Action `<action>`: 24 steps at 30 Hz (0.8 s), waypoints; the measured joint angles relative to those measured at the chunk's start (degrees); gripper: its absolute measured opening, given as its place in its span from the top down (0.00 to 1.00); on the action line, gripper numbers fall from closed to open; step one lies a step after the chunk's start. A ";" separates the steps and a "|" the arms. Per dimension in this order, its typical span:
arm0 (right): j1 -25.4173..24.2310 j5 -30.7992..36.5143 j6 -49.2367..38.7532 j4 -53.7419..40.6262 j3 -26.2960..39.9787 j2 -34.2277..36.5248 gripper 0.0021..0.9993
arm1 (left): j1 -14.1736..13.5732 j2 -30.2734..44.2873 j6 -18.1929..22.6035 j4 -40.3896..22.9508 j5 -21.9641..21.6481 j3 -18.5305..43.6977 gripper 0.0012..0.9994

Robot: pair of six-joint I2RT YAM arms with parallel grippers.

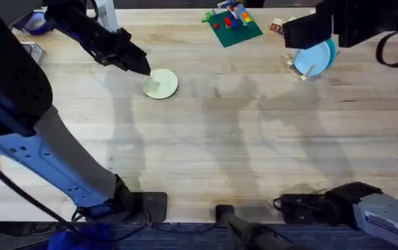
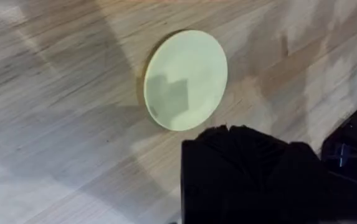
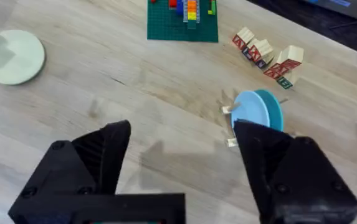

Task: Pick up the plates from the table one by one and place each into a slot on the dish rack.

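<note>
Left end effector [image 1: 143,67] beside cream plate [image 1: 161,84]; blue plate [image 1: 317,55] racked.

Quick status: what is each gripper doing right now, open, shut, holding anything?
Left gripper: at the cream plate lying flat on the table; shut, holding nothing.
Right gripper: open, holding nothing.
</note>
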 joint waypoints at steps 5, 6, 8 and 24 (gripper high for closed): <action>0.00 0.00 0.00 0.00 0.00 0.01 0.00 | 0.97 1.89 0.79 0.94 1.15 -0.04 0.96; 0.00 0.00 0.00 0.00 0.00 0.00 0.00 | 1.25 2.29 0.89 1.33 1.31 -0.04 0.96; 0.00 0.00 0.00 0.00 0.00 0.02 0.00 | 1.60 2.92 1.09 2.01 1.46 -0.09 0.96; 0.00 0.00 0.00 0.00 0.00 0.01 0.00 | 1.97 8.94 1.64 6.13 2.61 -0.15 0.96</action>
